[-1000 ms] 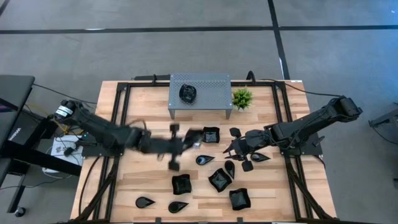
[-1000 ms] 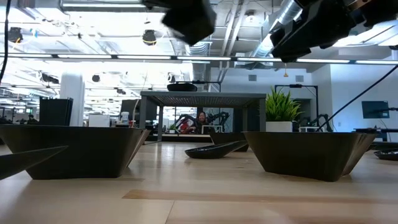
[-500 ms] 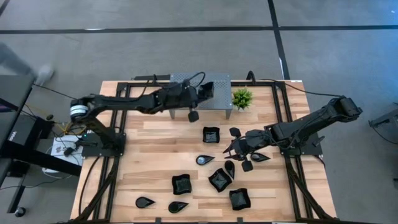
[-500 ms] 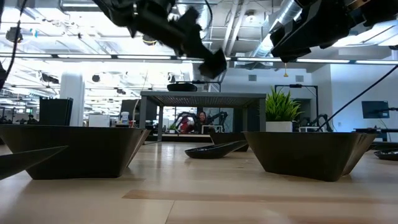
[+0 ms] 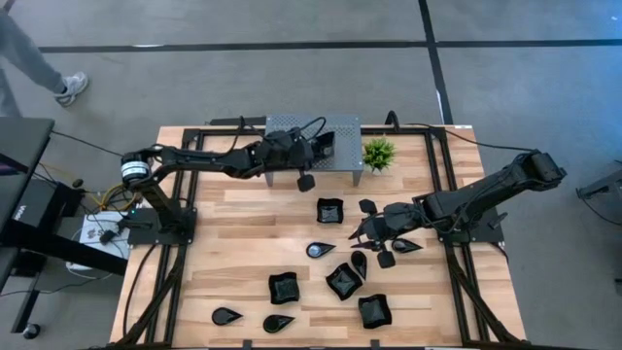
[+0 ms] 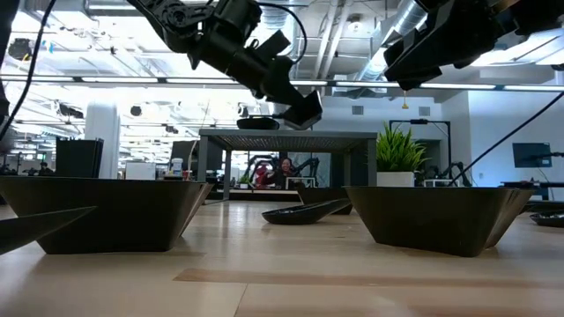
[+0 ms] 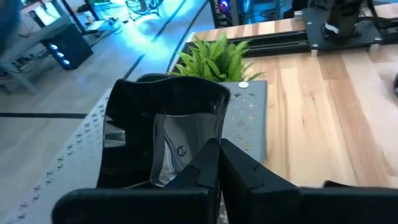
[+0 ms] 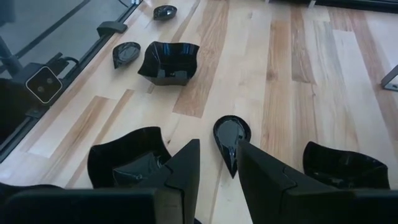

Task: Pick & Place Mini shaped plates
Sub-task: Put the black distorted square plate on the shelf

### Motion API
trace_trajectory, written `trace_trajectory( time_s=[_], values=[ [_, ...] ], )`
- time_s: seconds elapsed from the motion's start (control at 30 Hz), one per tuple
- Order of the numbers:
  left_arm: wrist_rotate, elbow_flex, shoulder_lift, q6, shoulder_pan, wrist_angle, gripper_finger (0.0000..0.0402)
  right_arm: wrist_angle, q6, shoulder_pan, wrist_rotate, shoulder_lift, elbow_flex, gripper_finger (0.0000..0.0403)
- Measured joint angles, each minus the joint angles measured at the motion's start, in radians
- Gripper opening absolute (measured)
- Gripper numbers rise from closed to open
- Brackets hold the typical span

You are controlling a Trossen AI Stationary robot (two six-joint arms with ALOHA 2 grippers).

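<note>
Plates are on the move: from the left of the overhead view, the left arm has swung up from mid-table to the grey perforated stand (image 5: 313, 137) at upper centre within 1 second. The left gripper (image 5: 313, 148) pinches a wavy-edged square plate (image 7: 166, 132) by its rim, tilted on edge above the stand's top. That suggests the carry is nearly over and a release onto the stand comes next. The square plate has no clear long axis; in the wrist view its hollow faces back toward the camera.

Just right of the stand sits a small green plant (image 5: 378, 152). About 10 more plates lie across the lower centre. Further right, the right gripper (image 5: 374, 235) has not shifted, hanging with fingers slightly parted over a teardrop plate (image 8: 231, 132), whose tip points back toward the gripper.
</note>
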Motion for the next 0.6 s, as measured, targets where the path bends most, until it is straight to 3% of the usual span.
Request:
trace_trajectory(
  time_s=[0.4, 0.6],
  values=[
    [-0.054, 0.0, 0.012, -0.002, 0.019, 0.033, 0.0009, 0.001, -0.006, -0.001, 0.0, 0.0, 0.0, 0.0101],
    [-0.119, 0.0, 0.012, -0.005, 0.035, 0.031, 0.0037, 0.001, -0.013, -0.002, 0.0, 0.0, 0.0, 0.0101]
  ],
)
